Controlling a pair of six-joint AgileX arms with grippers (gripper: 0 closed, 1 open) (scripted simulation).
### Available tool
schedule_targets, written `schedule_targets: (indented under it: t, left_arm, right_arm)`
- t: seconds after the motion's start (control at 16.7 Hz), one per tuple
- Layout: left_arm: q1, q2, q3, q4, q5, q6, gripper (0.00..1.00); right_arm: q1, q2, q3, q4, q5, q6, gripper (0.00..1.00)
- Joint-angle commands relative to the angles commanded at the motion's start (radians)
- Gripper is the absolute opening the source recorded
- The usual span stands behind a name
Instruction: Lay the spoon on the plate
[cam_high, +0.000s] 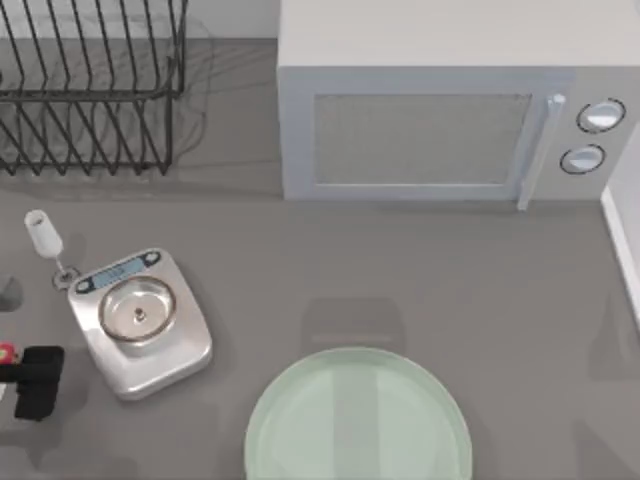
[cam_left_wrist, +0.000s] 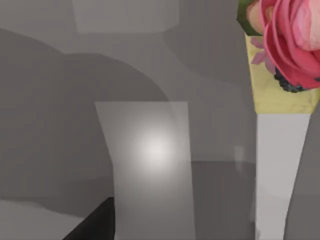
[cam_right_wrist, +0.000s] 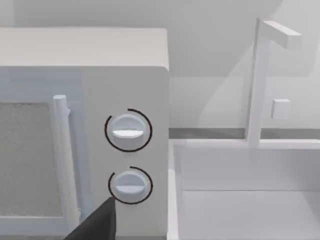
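Grey table (cam_high: 400, 270) holds spoon (cam_high: 46, 240) beside scale (cam_high: 140, 320); plate (cam_high: 358, 420) apart; no legible writing.

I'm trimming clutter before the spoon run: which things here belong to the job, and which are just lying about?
For the job: spoon; plate; left gripper, at the table's left edge beside the scale.

Lying about: scale; dish rack; microwave; sink; flowers.
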Motion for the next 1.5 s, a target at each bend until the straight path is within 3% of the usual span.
schedule_targets:
  t: [0.42,1.2,1.5]
  left_arm:
    - [0.001,0.044,-0.048,0.083,0.0,0.002,1.0]
    - [0.001,0.044,-0.048,0.083,0.0,0.002,0.02]
    - [0.001,0.044,-0.048,0.083,0.0,0.002,0.0]
  right_arm:
    - [0.0,0.0,0.0,0.0,0.0,0.0,1.0]
    - [0.0,0.0,0.0,0.0,0.0,0.0,1.0]
    - [0.0,0.0,0.0,0.0,0.0,0.0,1.0]
